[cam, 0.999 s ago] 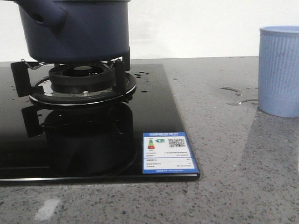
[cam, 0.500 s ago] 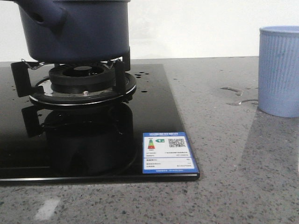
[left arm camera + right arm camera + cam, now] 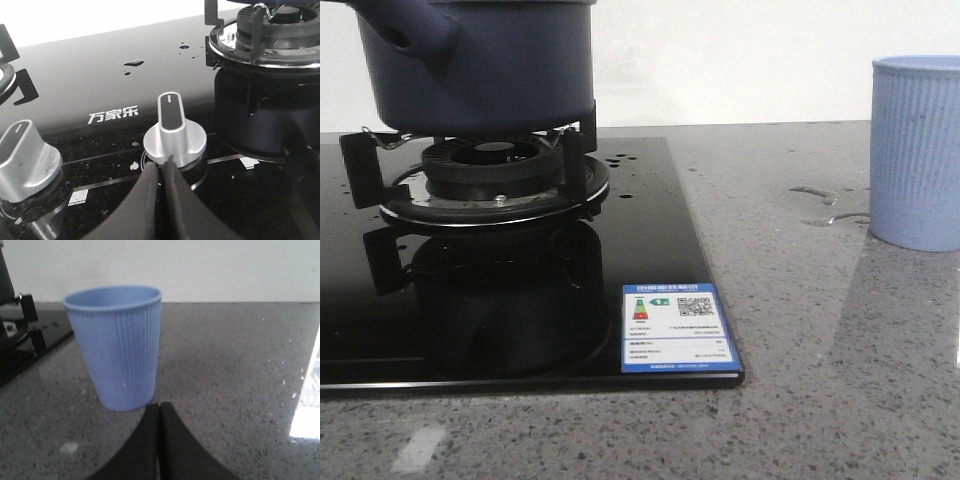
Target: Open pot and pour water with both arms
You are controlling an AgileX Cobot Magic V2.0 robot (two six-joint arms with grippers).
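The dark navy-blue pot (image 3: 485, 65) stands on the gas burner (image 3: 492, 180) at the left of the front view, its stubby handle (image 3: 415, 28) pointing left; its top is cut off by the frame. A pale blue ribbed cup (image 3: 917, 150) stands on the counter at the right and shows upright in the right wrist view (image 3: 117, 347). My left gripper (image 3: 161, 167) is shut and empty, just in front of a silver stove knob (image 3: 175, 135). My right gripper (image 3: 159, 407) is shut and empty, close before the cup's base. Neither gripper shows in the front view.
The black glass hob (image 3: 650, 230) carries a blue energy label (image 3: 678, 341) at its front right corner and water drops (image 3: 620, 160). A small puddle (image 3: 825, 205) lies on the grey counter beside the cup. A second silver knob (image 3: 25, 155) sits beside the first.
The whole front view has shifted a few pixels to the left; the pot, burner and cup keep their places relative to each other.
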